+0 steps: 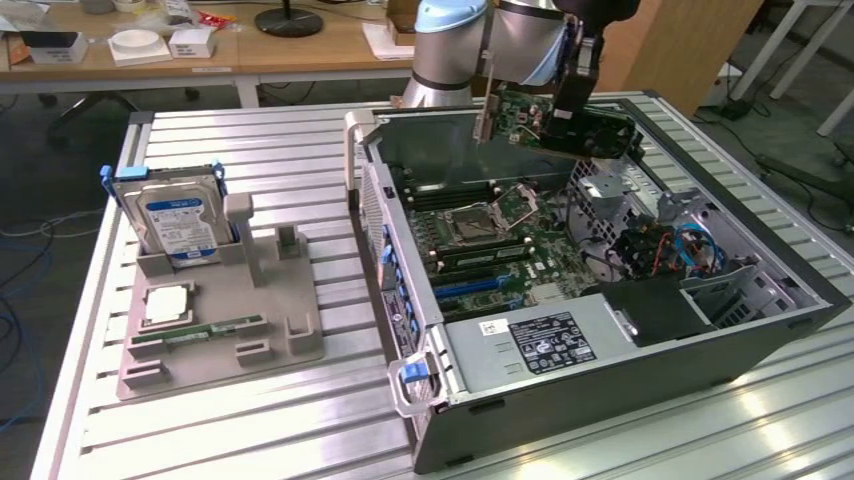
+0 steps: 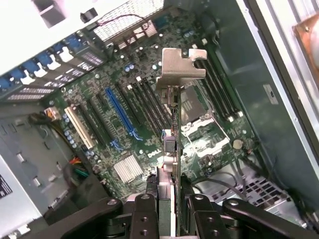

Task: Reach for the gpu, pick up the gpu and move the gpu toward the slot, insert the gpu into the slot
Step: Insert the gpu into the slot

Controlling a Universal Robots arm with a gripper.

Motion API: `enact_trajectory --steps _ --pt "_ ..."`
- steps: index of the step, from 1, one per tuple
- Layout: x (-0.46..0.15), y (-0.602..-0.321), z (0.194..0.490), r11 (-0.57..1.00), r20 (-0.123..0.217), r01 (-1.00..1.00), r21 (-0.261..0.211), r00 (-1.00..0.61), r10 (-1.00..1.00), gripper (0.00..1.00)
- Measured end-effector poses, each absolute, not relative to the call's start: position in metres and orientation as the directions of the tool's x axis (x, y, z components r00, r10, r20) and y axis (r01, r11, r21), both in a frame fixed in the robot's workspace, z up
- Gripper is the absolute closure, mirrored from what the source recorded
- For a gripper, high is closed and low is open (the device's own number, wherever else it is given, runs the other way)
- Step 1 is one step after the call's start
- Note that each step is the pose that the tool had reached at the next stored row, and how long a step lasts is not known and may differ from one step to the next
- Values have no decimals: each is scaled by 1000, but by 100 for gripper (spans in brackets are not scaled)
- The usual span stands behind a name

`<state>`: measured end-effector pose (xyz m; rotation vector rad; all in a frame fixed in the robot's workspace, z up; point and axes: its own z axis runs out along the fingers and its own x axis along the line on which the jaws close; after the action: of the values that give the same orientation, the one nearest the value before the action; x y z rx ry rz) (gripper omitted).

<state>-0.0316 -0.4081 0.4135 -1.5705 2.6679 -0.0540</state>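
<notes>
Holding the graphics card [image 1: 523, 114] clamped edge-on between its jaws above the far end of the open computer case [image 1: 587, 415], the gripper [image 2: 171, 200] should keep it upright and square to the long blue slot [image 2: 121, 113]

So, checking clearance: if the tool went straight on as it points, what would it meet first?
Probably the motherboard, beside the CPU socket; the gpu in the tool would touch first. Depth unclear.

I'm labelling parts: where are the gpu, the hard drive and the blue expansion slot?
gpu [image 1: 522, 112]: exterior view, on its green circuit board.
hard drive [image 1: 178, 222]: exterior view, on its blue label.
blue expansion slot [image 2: 121, 113]: wrist view, midway along the slot.
</notes>
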Motion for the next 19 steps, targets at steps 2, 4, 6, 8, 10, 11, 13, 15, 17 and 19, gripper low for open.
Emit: enact_trajectory --steps 2,4,6,8,10,11,13,15,17,19 --pt "-32 -408 413 460 -21 -886 -53 -460 -888 71" --pt "-32 -408 413 434 -21 -899 -53 -433 -901 71" --pt "-32 -408 413 409 -21 -911 -53 -408 -913 71" --pt "-32 -408 413 383 -21 -922 -53 -382 -924 71" --pt "-32 -408 413 356 -21 -933 -53 -355 -934 71" --pt "-32 -408 413 342 -21 -938 -53 -342 -940 71" --pt "-32 -408 413 313 -21 -948 -53 -312 -950 71" --pt "-32 -408 413 278 -21 -959 -53 -278 -960 71" --pt "-32 -408 413 245 -21 -968 -53 -245 -969 71" --pt "-32 -408 413 213 -21 -976 -53 -212 -977 71"
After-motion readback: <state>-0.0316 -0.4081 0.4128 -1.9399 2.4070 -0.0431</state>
